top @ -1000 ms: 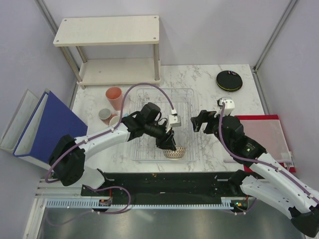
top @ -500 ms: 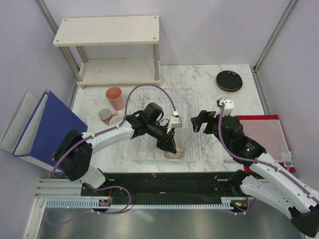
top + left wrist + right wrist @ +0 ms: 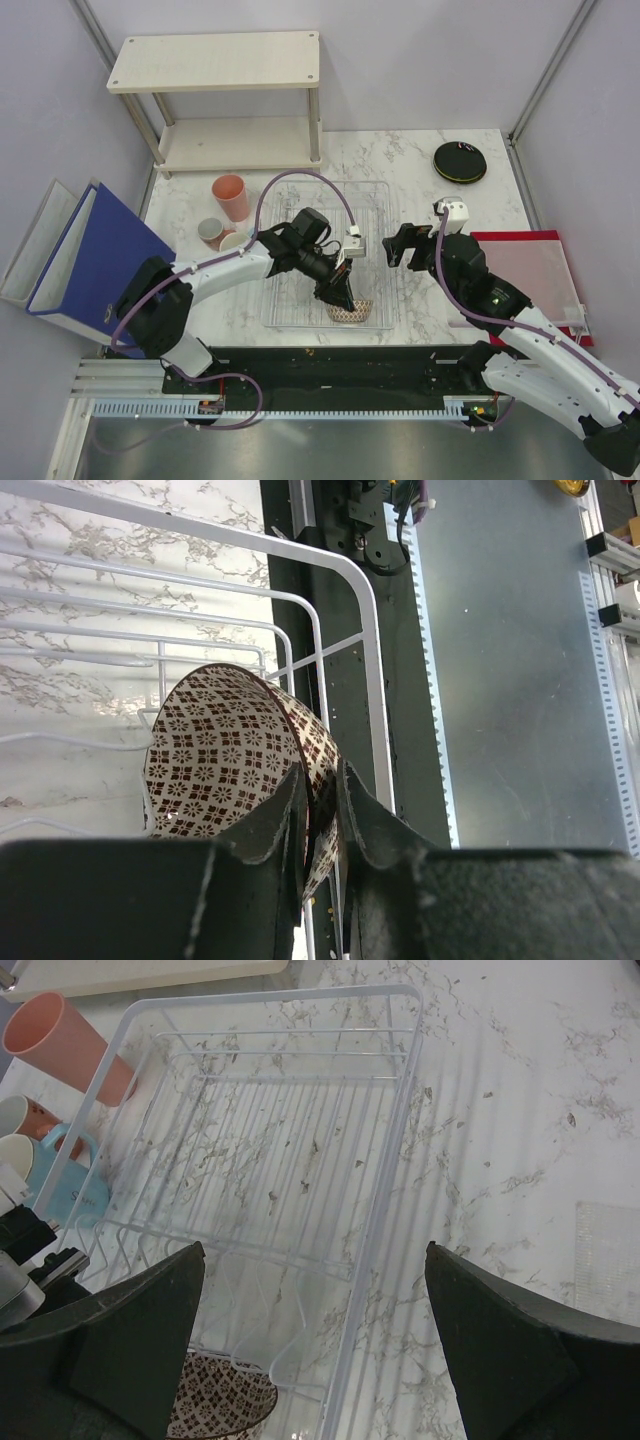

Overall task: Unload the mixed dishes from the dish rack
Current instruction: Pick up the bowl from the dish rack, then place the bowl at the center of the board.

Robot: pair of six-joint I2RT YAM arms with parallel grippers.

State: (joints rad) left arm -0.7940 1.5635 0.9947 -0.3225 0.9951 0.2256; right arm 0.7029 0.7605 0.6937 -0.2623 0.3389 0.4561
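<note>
The net-patterned beige bowl (image 3: 351, 311) sits tilted in the near end of the wire dish rack (image 3: 375, 200). My left gripper (image 3: 340, 295) is shut on the bowl's rim; in the left wrist view the bowl (image 3: 225, 750) has its wall pinched between my two fingers (image 3: 275, 820). My right gripper (image 3: 403, 245) is open and empty, hovering over the rack's right side. In the right wrist view the rack (image 3: 400, 1160) has a bare floor and the bowl (image 3: 220, 1405) shows at its near edge. A salmon pink cup (image 3: 231, 197) and a light blue cup (image 3: 236, 243) stand left of the rack.
A grey cup (image 3: 210, 233) stands beside the other cups. A black plate (image 3: 459, 161) lies at the back right. The beige wooden shelf (image 3: 215, 62) stands at the back left. A blue binder (image 3: 95, 255) leans at the left, a red mat (image 3: 530, 270) lies at the right.
My left gripper has shifted slightly nearer with the bowl, which now sits more tilted at the rack's near edge. The right arm has barely moved.
</note>
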